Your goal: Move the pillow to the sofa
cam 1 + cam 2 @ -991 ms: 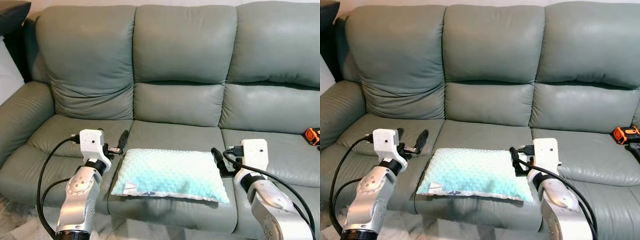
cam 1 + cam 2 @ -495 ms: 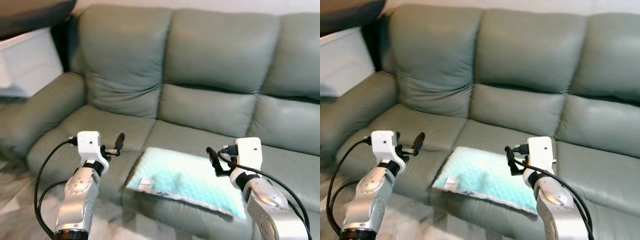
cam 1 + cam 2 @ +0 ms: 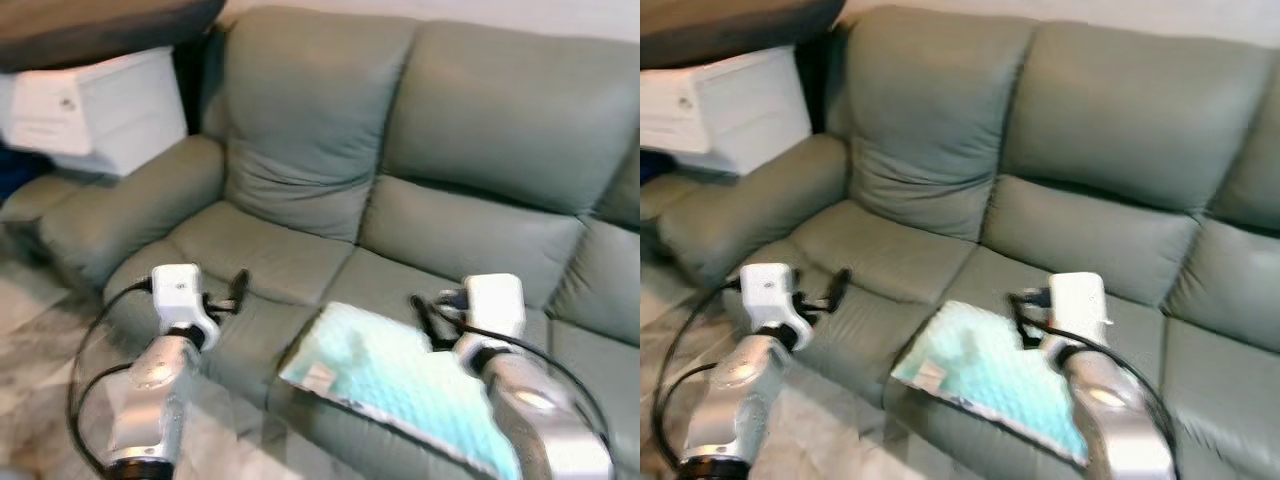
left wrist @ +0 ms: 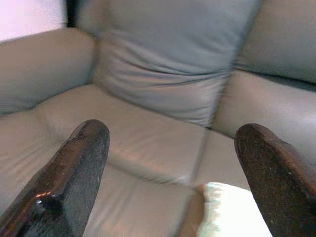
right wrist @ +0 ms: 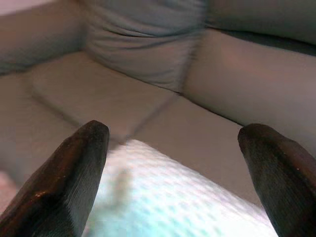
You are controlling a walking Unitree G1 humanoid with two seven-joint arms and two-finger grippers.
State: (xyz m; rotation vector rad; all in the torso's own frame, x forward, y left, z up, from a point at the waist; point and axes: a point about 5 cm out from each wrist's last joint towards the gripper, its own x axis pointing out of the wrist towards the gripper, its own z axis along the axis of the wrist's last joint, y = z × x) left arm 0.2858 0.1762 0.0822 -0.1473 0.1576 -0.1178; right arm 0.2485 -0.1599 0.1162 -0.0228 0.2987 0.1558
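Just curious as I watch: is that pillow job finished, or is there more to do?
It looks done: the pale blue pillow lies on the grey sofa seat near its front edge. Nothing is in hand: the left gripper and right gripper are open and empty. Little seems left beyond backing away.

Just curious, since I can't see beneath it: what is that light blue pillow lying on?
The pillow lies on the grey-green sofa, on its middle seat cushion near the front edge. The part of the seat under the pillow is covered, so anything there cannot be seen.
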